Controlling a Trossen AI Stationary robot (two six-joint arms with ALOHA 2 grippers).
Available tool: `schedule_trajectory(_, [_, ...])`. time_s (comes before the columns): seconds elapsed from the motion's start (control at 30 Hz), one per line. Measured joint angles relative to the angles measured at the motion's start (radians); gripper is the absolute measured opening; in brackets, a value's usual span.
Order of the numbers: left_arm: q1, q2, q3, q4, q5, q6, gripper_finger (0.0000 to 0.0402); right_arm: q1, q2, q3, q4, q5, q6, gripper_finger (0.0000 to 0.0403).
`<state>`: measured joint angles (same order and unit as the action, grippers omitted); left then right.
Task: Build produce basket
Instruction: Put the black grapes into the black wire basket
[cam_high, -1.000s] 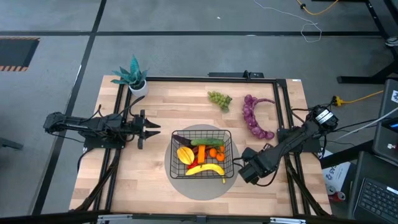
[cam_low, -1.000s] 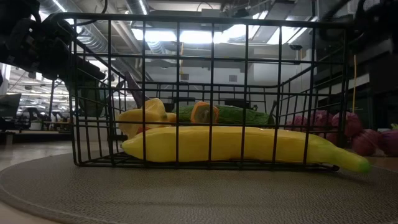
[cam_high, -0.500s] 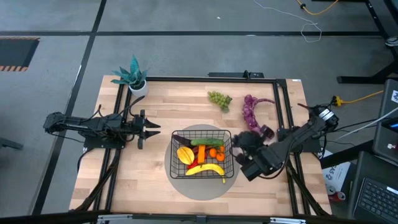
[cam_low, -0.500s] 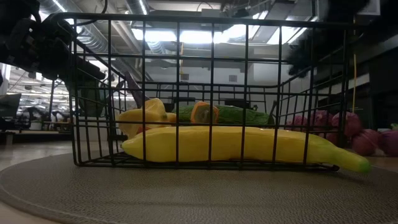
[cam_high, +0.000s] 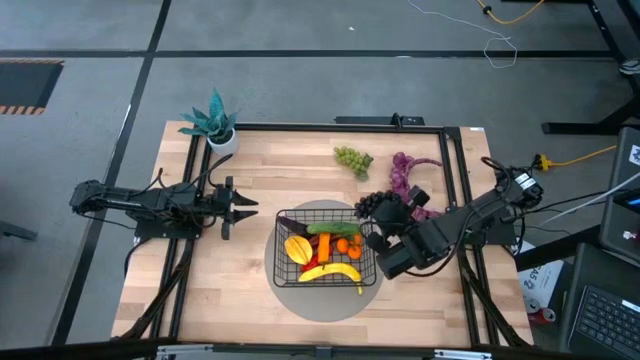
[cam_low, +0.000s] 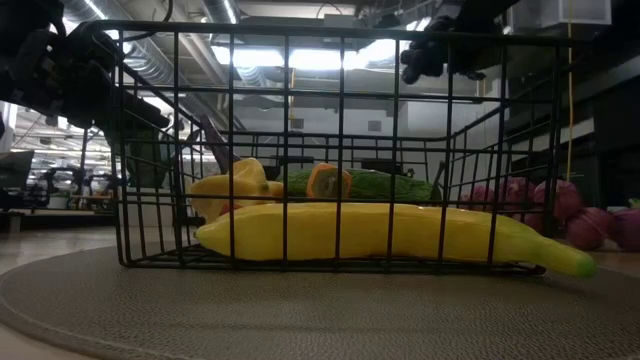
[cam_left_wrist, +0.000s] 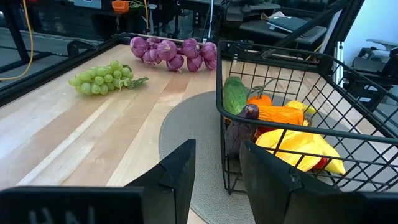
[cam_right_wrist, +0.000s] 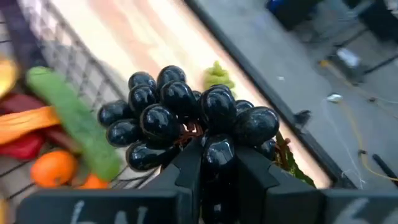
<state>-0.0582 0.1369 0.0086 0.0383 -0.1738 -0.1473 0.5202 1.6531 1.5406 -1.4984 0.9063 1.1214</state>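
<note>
Right gripper (cam_high: 376, 222): raised beside the black wire-mesh basket (cam_high: 283, 266), its right rim, clamping a dark glossy grape bunch (cam_high: 383, 210). Left gripper (cam_high: 243, 208): part-open, empty, level, pointing at the basket. Yellow toy banana (cam_low: 380, 233): lengthwise along the basket's front.

Overhead view was evenly lit, soft shadows. Low view: I saw ceiling lights (cam_low: 300, 55) glaring behind silhouetted basket (cam_low: 340, 150). Right wrist background was blurred.

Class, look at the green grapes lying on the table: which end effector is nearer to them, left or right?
Right. The right end effector, carrying dark grapes, is just near-side of the green grapes; the left end effector waits farther off, left of the basket.
</note>
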Motion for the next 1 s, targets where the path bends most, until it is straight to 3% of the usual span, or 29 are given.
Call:
schedule_trajectory(0.3, [0.000,0.000,0.000,0.000,0.000,0.000,0.0121,-0.034,0.000,-0.015,0.466,-0.193,-0.402,0.0066])
schedule_trajectory(0.47, [0.000,0.000,0.000,0.000,0.000,0.000,0.0121,-0.044,0.000,-0.060,0.679,-0.241,-0.495,0.0066])
schedule_trajectory(0.7, [0.000,0.000,0.000,0.000,0.000,0.000,0.0121,-0.047,0.000,-0.123,0.796,-0.246,-0.415,0.0066])
schedule_trajectory(1.0, [0.000,0.000,0.000,0.000,0.000,0.000,0.0121,-0.047,0.001,-0.191,0.799,-0.246,-0.253,0.0067])
